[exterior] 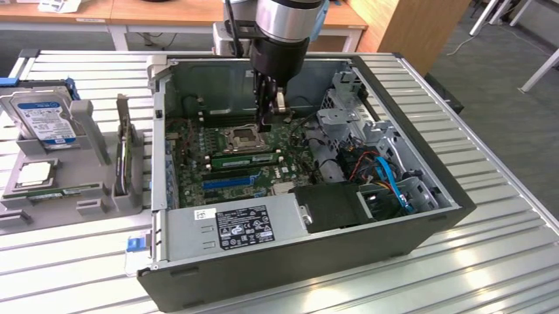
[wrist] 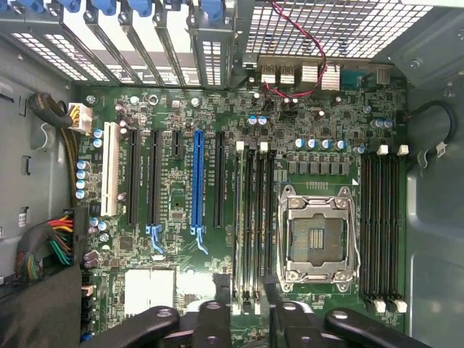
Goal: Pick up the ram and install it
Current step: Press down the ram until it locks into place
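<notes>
Green and thin, the ram (exterior: 247,157) stands on edge in a memory slot just below the empty processor socket (exterior: 242,138), near the centre of the exterior view, inside the open computer case (exterior: 410,222) on the slatted bench (exterior: 498,261). My gripper (exterior: 266,124) hangs over the board just above the socket in that picture and touches nothing that I can make out. In the wrist view the gripper (wrist: 248,283) has its fingers (wrist: 222,297) spread, with bare board and the run of memory slots (wrist: 254,217) showing in the gap, so I carry nothing. I judge the pick-up done and the stick placed, so the step in hand is the tail of the install: the ram is in its slot and I am clear of it. Whether it is pushed fully home I cannot tell; the end latches are too small to read. Any further push calls for a straight descent onto the stick's top edge, even along its length. Any move away calls for a clean vertical line, since cables (exterior: 384,176) crowd the case at the exterior view's right. Another green stick (exterior: 65,191) lies in the grey tray (exterior: 91,208) at the exterior view's left, well apart.
</notes>
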Controlling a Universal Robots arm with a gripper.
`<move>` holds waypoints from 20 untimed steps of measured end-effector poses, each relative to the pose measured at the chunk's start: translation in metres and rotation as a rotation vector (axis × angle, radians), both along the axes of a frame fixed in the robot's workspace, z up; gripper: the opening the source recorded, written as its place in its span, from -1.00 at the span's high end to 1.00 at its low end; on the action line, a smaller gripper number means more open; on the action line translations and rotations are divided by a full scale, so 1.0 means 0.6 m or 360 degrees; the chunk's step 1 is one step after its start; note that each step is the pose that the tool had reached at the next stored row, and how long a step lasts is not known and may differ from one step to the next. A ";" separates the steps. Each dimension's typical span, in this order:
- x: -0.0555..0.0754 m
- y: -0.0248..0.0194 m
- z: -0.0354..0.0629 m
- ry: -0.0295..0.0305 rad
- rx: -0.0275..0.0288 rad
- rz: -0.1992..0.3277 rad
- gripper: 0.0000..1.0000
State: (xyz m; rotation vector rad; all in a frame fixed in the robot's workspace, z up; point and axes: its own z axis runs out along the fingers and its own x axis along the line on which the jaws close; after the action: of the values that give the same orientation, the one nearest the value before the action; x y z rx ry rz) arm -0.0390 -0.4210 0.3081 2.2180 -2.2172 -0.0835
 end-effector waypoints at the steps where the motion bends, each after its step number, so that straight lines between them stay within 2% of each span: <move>1: 0.000 0.0000 0.000 0.00000 0.00001 0.0000 0.41; 3: 0.000 0.0000 0.000 0.00000 0.00001 0.0000 0.66; 4: 0.000 0.0000 0.000 0.00000 0.00000 0.0000 0.66; 5: 0.000 0.0000 0.000 0.00000 0.00000 0.0000 0.77; 6: 0.000 0.0000 0.000 0.00000 0.00000 0.0000 0.80; 20: 0.003 -0.0001 0.000 0.00001 0.00003 0.0004 0.80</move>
State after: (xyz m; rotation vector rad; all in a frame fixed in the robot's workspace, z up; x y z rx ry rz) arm -0.0372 -0.4211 0.3082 2.2206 -2.2146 -0.0838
